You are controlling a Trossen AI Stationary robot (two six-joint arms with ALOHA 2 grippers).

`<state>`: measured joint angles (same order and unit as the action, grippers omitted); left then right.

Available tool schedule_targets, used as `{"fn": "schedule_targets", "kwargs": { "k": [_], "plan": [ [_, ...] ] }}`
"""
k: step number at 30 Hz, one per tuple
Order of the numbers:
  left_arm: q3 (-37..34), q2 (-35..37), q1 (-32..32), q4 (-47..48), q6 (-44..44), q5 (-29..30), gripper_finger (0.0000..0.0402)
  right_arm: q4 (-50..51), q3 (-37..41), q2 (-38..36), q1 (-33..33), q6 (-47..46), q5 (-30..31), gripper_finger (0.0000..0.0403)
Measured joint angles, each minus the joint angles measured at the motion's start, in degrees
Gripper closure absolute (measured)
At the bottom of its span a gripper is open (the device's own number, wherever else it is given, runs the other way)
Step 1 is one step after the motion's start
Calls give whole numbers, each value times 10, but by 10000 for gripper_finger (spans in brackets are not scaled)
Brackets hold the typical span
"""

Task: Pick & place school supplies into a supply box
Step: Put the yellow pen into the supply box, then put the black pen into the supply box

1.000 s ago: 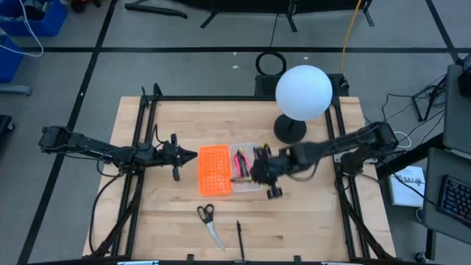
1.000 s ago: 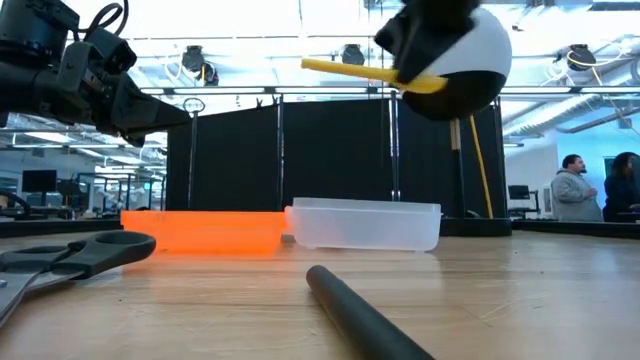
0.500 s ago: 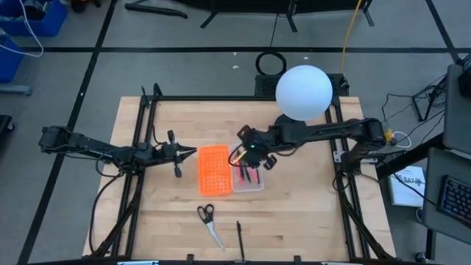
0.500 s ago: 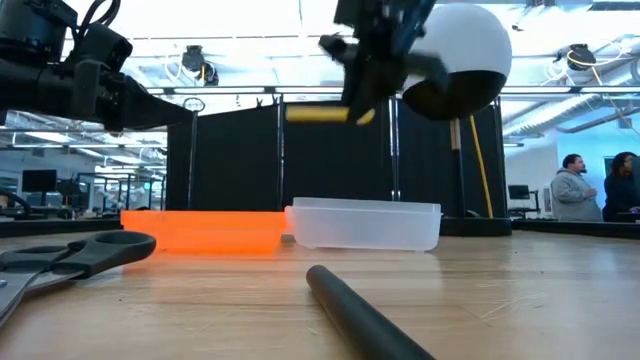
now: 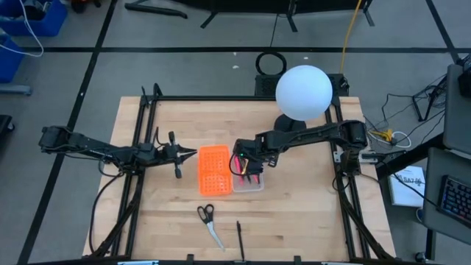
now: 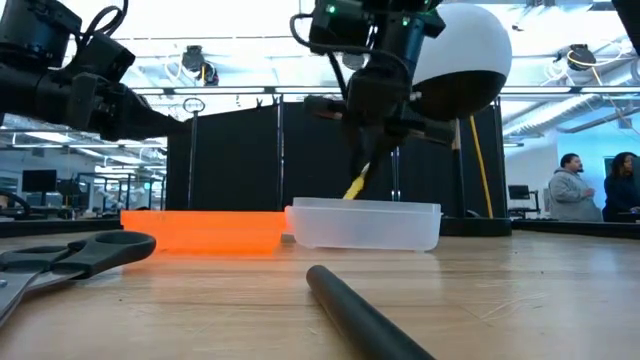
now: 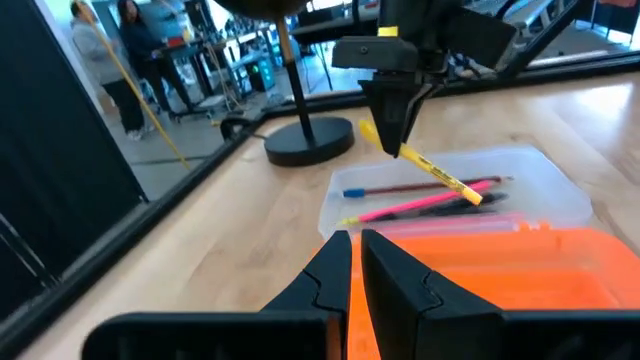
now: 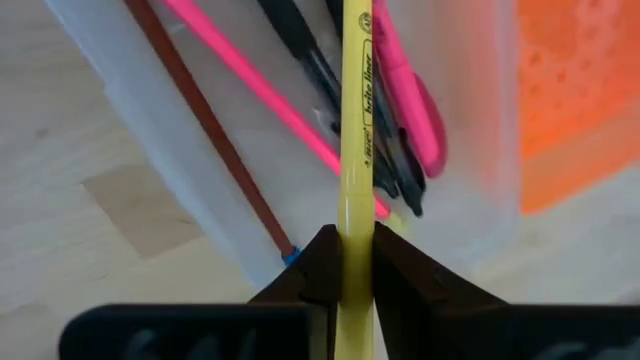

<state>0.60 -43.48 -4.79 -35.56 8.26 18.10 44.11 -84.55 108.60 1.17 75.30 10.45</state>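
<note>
The supply box lies open mid-table: an orange grid half (image 5: 215, 169) joined to a translucent tray (image 5: 250, 182). Pink pens (image 8: 260, 90), black pens (image 8: 310, 60) and a reddish-brown pencil (image 8: 205, 130) lie in the tray. My right gripper (image 5: 246, 163) hangs over the tray, shut on a yellow pen (image 7: 430, 170). My left gripper (image 5: 193, 154) waits shut and level, left of the orange half. Small scissors (image 5: 208, 223) and a black pen (image 5: 240, 237) lie flat near the front edge. My right gripper pinches the yellow pen's shaft (image 8: 355, 215) between its two fingers (image 8: 320, 270). The fingers come from above, slanting down. The pen sticks out past the fingertips and tilts down, its lower end (image 6: 353, 188) just above the tray's rim, lifted clear of the table.
A white globe lamp (image 5: 303, 92) stands on its dark base (image 5: 289, 130) at the table's far right, close behind my right arm. Bare wood lies at the front left and front right. People stand in the room far beyond the table (image 6: 575, 190).
My right gripper has swung from the tray's right side to above the tray, sunk toward it and rolled its wrist. The yellow pen, held level high above the box a second ago, now slants with its end down toward the tray.
</note>
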Motion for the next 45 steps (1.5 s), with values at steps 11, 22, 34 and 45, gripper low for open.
{"fn": "schedule_targets", "kwargs": {
  "k": [11, 22, 34, 45],
  "plan": [
    [0, 0, 0, 24, -58, 0, 364, -42, 0, 55, 3, 43, -47, 371],
    [0, 0, 0, 29, -128, -4, 364, -49, 0, 46, 19, -13, -42, 270],
    [0, 0, 0, 43, -191, -6, 364, -65, 1, -52, 19, -279, -123, 275],
    [0, 0, 0, -18, -150, 4, 364, -370, 245, -221, -43, -461, -305, 395]
  ]
}}
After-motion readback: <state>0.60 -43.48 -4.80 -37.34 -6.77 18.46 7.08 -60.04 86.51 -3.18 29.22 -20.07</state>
